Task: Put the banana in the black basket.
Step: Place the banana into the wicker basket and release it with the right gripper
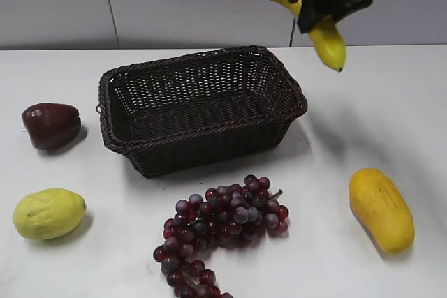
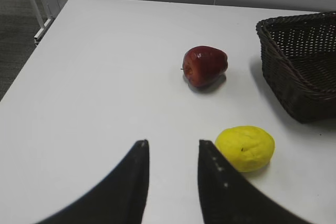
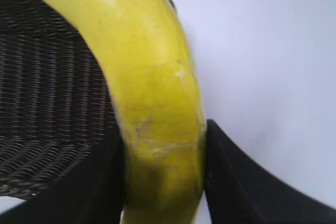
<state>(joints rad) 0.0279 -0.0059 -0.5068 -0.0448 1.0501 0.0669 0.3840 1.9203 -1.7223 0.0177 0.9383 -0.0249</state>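
My right gripper [image 1: 312, 6] is shut on the banana [image 1: 328, 41], a curved bright-yellow fruit, and holds it high in the air above and to the right of the black basket [image 1: 293, 95]. In the right wrist view the banana [image 3: 152, 87] fills the space between the jaws [image 3: 164, 156], with the black basket [image 3: 42, 93] below at the left. My left gripper [image 2: 173, 148] is open and empty over the bare white table; the basket's corner [image 2: 302, 85] shows at the right of that view.
A dark red apple [image 1: 51, 124] and a yellow-green lemon [image 1: 49, 213] lie left of the basket. A bunch of purple grapes [image 1: 223, 225] lies in front of it. An orange-yellow mango [image 1: 380, 209] lies at the front right.
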